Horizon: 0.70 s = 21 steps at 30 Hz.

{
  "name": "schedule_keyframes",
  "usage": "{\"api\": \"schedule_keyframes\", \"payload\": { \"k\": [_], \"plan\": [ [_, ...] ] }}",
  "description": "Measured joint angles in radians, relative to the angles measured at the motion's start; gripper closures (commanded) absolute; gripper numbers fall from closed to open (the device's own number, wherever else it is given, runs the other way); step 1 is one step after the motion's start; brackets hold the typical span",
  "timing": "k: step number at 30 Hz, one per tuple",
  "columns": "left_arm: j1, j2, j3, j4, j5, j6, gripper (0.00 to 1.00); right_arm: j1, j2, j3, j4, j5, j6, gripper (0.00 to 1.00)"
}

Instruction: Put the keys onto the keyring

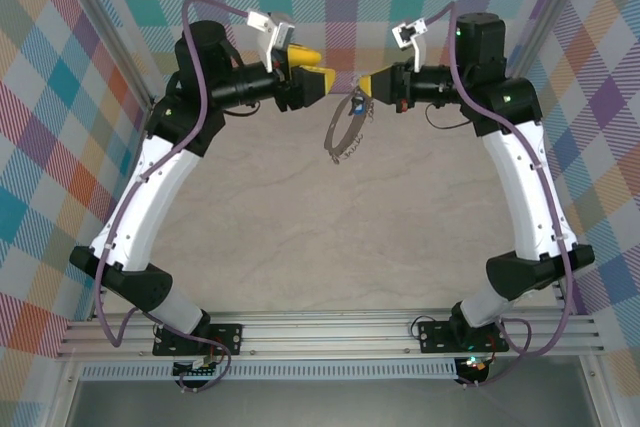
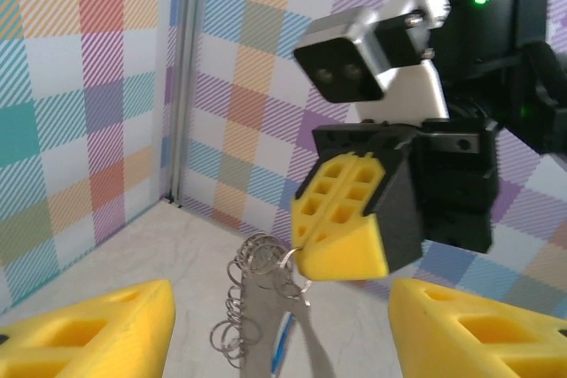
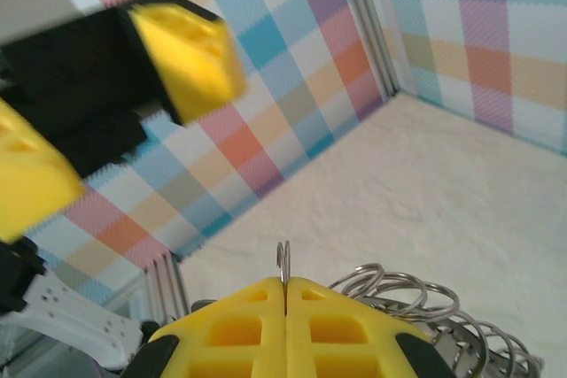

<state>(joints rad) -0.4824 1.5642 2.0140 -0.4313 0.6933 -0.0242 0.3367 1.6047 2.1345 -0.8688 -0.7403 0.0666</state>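
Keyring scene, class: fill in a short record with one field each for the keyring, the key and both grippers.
keyring: lifted above the table, hanging from the right gripper
right gripper: shut on the keyring's rim
left gripper: open, holding nothing, facing the right gripper
key: blue head, dangling by the hoop just under the right gripper; threaded or not, cannot tell

MATERIALS | keyring (image 2: 257, 258): you see thin bright metal, glossy, smooth | key (image 1: 357, 105): blue plastic head | left gripper (image 1: 315, 65), right gripper (image 3: 285, 285): matt yellow plastic fingers, black housings | table (image 1: 300, 227): pale marbled surface, smooth, matt | walls (image 1: 60, 97): checked print, matt
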Motion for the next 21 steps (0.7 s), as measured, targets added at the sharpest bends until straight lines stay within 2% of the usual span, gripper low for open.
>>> {"api": "schedule_keyframes", "payload": {
  "k": [5,9,21],
  "plan": [
    [0.004,0.011,0.048,-0.119,0.046,0.07,0.56,0.041,0.061,0.111,-0.176,0.089,-0.13,1.0],
    [0.004,0.032,0.051,-0.181,0.075,0.097,0.62,0.073,0.089,0.151,-0.261,0.121,-0.193,1.0],
    [0.004,0.067,0.051,-0.274,0.118,0.134,0.66,0.083,0.1,0.18,-0.318,0.073,-0.229,1.0]
  ]
}}
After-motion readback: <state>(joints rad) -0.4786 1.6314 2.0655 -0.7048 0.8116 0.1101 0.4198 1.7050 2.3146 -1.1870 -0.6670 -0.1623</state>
